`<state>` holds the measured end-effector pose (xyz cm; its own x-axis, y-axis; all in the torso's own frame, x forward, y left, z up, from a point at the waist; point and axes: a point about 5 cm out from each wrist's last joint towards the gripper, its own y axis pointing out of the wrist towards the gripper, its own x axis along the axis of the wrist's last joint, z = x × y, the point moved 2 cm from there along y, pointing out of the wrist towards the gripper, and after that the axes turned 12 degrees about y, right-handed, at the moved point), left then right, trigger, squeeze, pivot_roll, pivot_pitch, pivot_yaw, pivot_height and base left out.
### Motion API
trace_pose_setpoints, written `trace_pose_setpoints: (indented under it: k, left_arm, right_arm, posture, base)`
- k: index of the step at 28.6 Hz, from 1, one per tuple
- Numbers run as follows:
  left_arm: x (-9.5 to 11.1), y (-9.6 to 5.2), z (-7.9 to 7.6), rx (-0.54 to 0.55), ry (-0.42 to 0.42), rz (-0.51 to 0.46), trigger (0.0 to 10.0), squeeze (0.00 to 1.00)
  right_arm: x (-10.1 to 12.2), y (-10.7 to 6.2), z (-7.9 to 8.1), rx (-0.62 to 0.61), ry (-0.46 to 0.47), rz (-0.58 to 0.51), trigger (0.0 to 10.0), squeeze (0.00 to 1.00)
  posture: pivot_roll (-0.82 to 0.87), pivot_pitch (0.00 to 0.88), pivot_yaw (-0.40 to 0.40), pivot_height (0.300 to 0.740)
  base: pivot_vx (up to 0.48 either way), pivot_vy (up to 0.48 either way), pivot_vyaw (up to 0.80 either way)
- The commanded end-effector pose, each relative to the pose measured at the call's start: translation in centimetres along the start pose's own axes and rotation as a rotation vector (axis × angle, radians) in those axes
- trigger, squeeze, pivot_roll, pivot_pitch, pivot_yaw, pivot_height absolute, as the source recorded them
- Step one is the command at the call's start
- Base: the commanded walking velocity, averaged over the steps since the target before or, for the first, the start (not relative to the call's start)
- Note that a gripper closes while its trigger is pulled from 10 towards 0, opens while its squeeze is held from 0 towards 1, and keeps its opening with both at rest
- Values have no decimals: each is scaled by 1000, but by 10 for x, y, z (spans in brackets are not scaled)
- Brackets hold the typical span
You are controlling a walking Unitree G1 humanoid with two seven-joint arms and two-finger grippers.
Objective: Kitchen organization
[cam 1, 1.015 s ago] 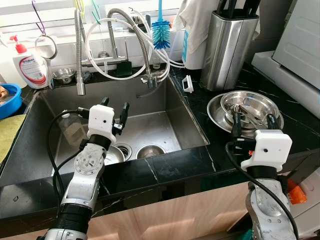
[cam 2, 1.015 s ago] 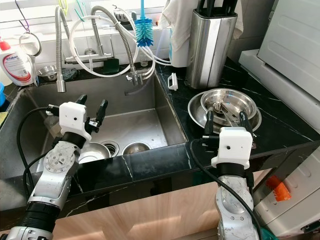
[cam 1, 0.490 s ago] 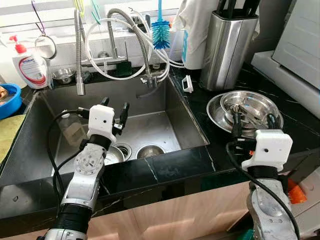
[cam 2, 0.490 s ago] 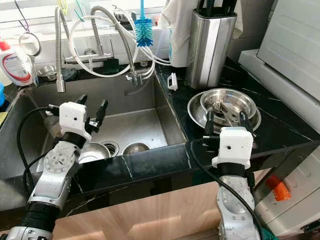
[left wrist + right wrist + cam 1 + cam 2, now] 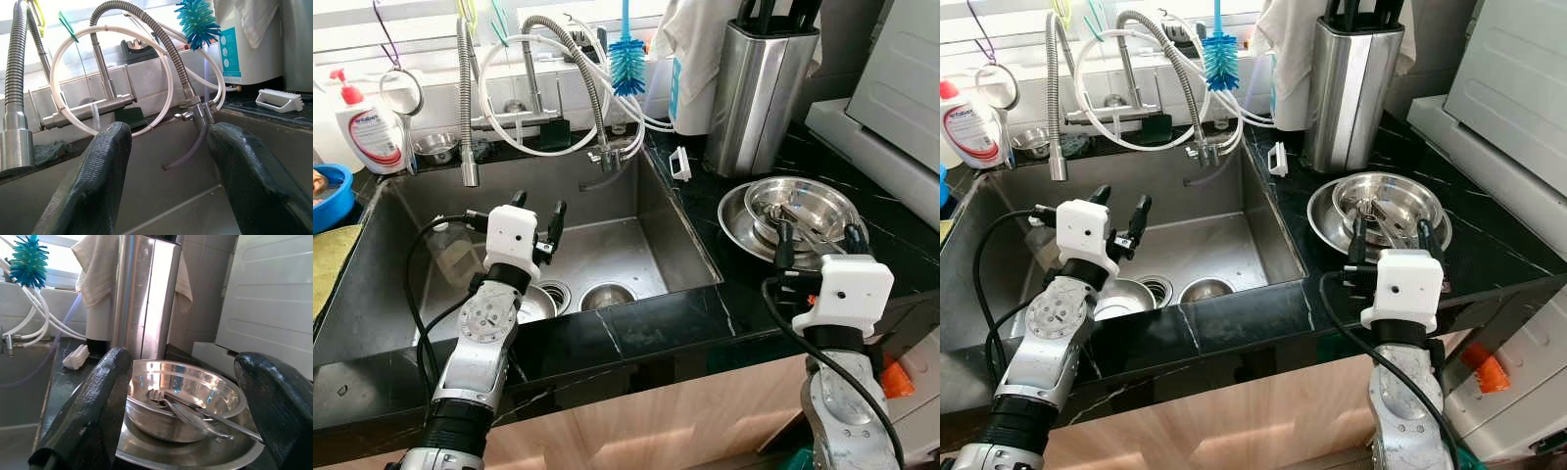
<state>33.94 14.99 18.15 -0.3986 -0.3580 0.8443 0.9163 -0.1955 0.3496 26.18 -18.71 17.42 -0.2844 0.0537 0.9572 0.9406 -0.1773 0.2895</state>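
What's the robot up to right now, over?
Left gripper open over the sink. Right gripper open, just short of the steel bowl holding cutlery. Nothing between them.

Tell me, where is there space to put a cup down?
Bare black counter lies between the sink and the steel bowls. The sink floor behind the left gripper is bare too. The ledge by the faucet is crowded, and the right gripper hovers at the bowls.

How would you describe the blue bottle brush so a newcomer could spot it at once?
Start at the steel sink and look up to the coiled metal faucet hoses behind it. The bottle brush hangs head down just right of them, by the window. Its bushy turquoise bristles are the one bright tuft among grey metal and white tubing.
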Motion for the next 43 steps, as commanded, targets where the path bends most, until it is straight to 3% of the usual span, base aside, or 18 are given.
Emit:
trace_pose_setpoints:
  k: [1,17,28,34,40,43]
  left_arm:
    - [0,0,2,-4,18,-4,10000,0]
    - [2,2,2,-6,20,-15,10000,0]
    - [2,3,2,-4,21,-14,10000,0]
    - [2,3,1,-4,21,-12,10000,0]
    - [2,3,2,-2,22,-10,10000,0]
    - [1,3,1,-1,25,-8,10000,0]
  right_arm:
    - [0,-1,-2,-5,0,3,10000,0]
    - [-7,0,0,24,1,38,10000,0]
    - [-8,5,-18,-35,-39,55,10000,0]
    - [-8,5,-18,-40,-46,62,10000,0]
    - [1,9,-24,-67,-56,24,10000,0]
    - [14,13,-27,-84,-65,-46,10000,0]
  posture:
    - [-113,0,36,740]
    - [-110,0,38,740]
    - [-114,0,37,740]
    - [-114,0,37,740]
    - [-115,0,36,740]
    - [-113,0,35,740]
  base:
    - [0,0,0]
    - [0,0,0]
    - [0,0,0]
    - [0,0,0]
    - [0,0,0]
    - [0,0,0]
